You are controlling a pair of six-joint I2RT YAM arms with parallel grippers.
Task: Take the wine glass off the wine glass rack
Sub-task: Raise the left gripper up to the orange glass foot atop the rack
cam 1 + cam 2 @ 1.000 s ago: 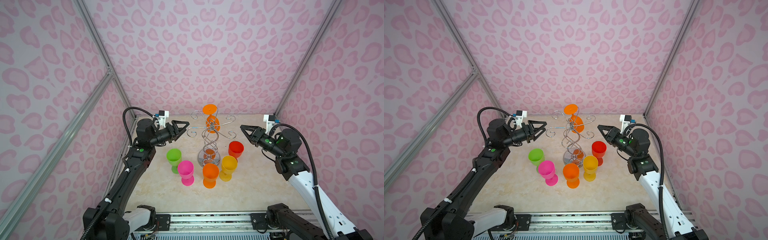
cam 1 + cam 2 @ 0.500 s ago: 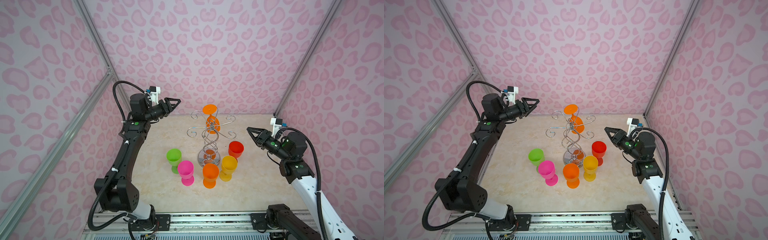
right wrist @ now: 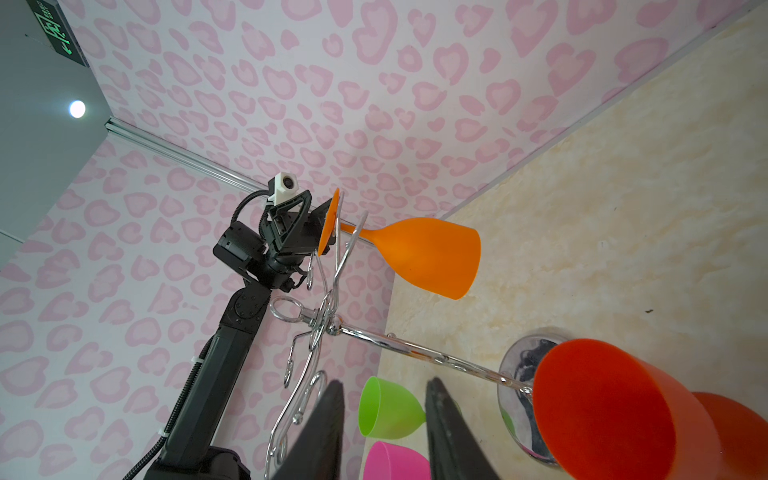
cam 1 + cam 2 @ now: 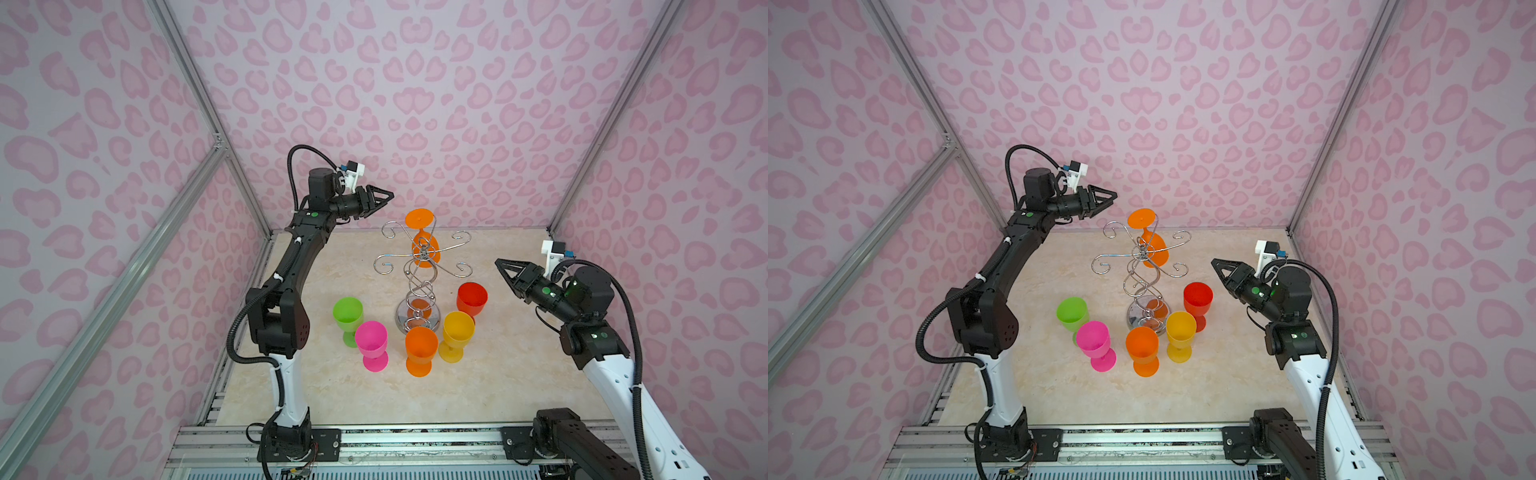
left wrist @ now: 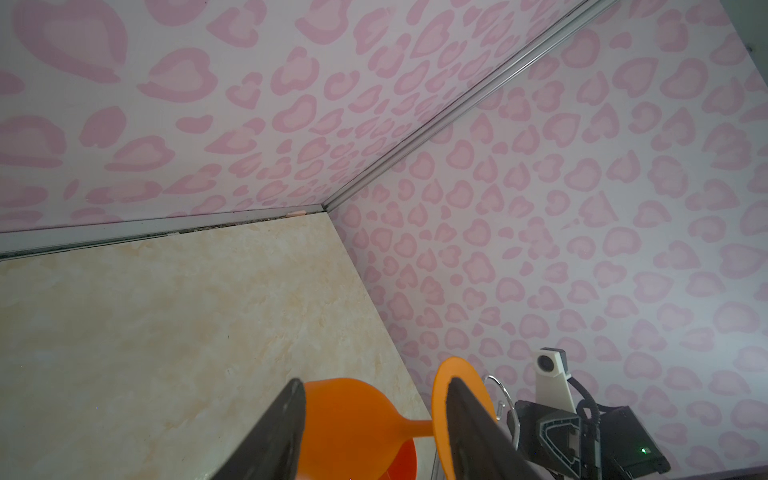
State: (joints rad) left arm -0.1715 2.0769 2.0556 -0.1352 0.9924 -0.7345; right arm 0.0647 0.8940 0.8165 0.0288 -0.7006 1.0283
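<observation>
**One wine glass is hung on the rack**

One orange wine glass (image 4: 424, 249) is hung upside down from a curled arm at the far side of the wine glass rack (image 4: 420, 284) — its flat round foot is on top. The rack is made of shiny silver wire, with a twisted stem and a round mirror base set on the pale, stone-look table (image 4: 478, 386).

Five smooth plastic cups are stood upright near the base: a green cup (image 4: 348, 309), a pink cup (image 4: 371, 338), an orange cup (image 4: 421, 345), a yellow cup (image 4: 458, 330) and a red cup (image 4: 471, 295).

The left gripper (image 4: 390, 195) is held up high near the glass's foot, not touching it. Its black fingers are spread apart and nothing is held. The right gripper (image 4: 498, 262) is kept well apart from the rack, fingers spread too, with nothing between them.

A green sign (image 3: 54, 31) with an arrow is seen in the right wrist view — its writing cannot be read. The walls (image 4: 415, 104) are covered with pink heart-like spots.
</observation>
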